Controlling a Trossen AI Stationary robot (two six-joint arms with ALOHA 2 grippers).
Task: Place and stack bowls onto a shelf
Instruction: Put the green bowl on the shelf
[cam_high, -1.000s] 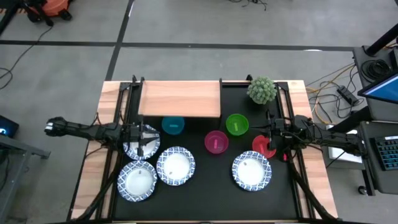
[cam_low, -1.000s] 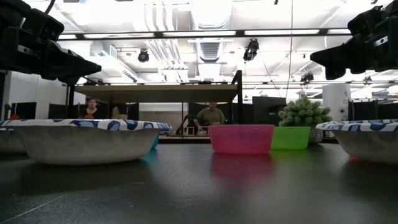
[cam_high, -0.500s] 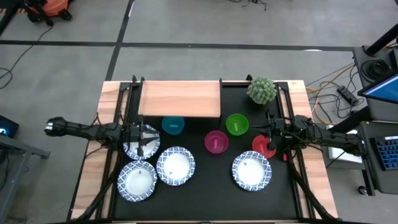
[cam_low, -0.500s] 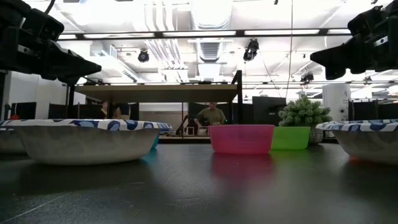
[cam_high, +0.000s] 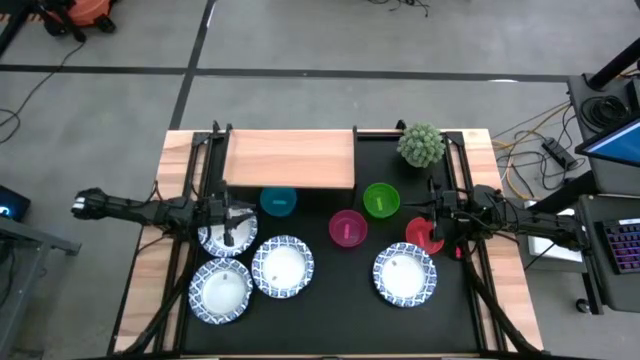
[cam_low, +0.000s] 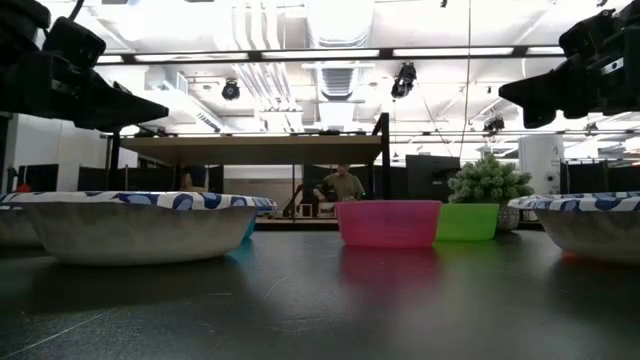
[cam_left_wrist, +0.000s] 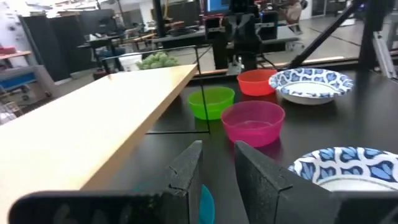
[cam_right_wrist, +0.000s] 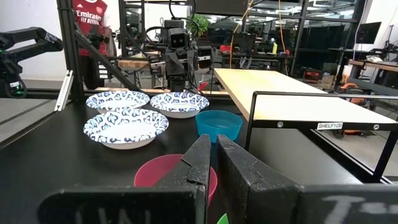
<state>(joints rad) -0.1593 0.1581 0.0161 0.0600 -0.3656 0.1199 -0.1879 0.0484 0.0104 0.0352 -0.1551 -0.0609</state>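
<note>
With the shelf (cam_high: 290, 159) at upper centre bare and the bowls (cam_high: 283, 267) spread below it, stacking has not begun: the left gripper (cam_high: 229, 232), slightly parted and empty, hovers over the left-hand bowl (cam_high: 214, 241) and must descend, while the right gripper (cam_high: 434, 228), pressed together, waits by the red bowl (cam_high: 419, 234).

A round green spiky plant (cam_high: 421, 145) stands on the black table (cam_high: 330, 320) toward two o'clock. Beyond the table in the low view, a person (cam_low: 342, 186) sits in the room under bright ceiling lights (cam_low: 320, 53).
</note>
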